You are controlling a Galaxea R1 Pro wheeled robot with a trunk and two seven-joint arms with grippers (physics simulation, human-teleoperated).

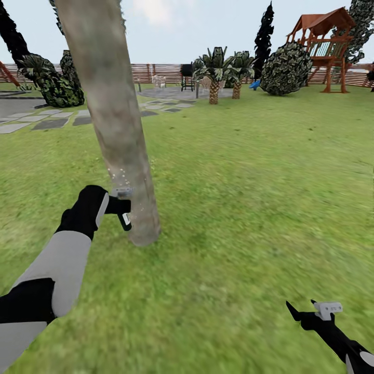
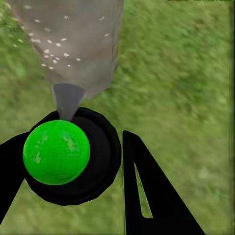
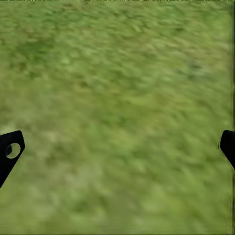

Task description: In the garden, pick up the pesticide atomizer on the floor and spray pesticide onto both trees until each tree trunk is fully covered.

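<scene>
Head view first: we find the left gripper (image 1: 120,206) low beside the base of a thick mottled tree trunk (image 1: 111,114), clenched around the pesticide atomizer (image 1: 124,218), whose dark body hangs below the fingers and sits just beside the bark. Pale specks (image 1: 120,174) float against the trunk just above the gripper, which we read as spray landing on the bark. The right gripper (image 1: 304,314) rests low over the grass (image 1: 249,197), well apart from the trunk, carrying nothing. Left wrist view: we note a bright green dome (image 2: 56,152) seated in a dark round collar (image 2: 103,152) between the black fingers (image 2: 147,196), with a grey cone (image 2: 66,100) pointing at the trunk (image 2: 73,44), where white flecks dot the bark. The dome differs from the red top we expected; we cannot say why. Right wrist view: we see the two fingertips (image 3: 11,152) spread wide at either edge with bare lawn (image 3: 117,117) between them, so that gripper stands released. As to handling, we judge the bottle light, rigid and smooth-sided, liable to twist in the grasp; hold is best kept around the body below the nozzle, leaving the cone unobstructed. The lower trunk appears only partly speckled, so we judge coverage incomplete.
</scene>
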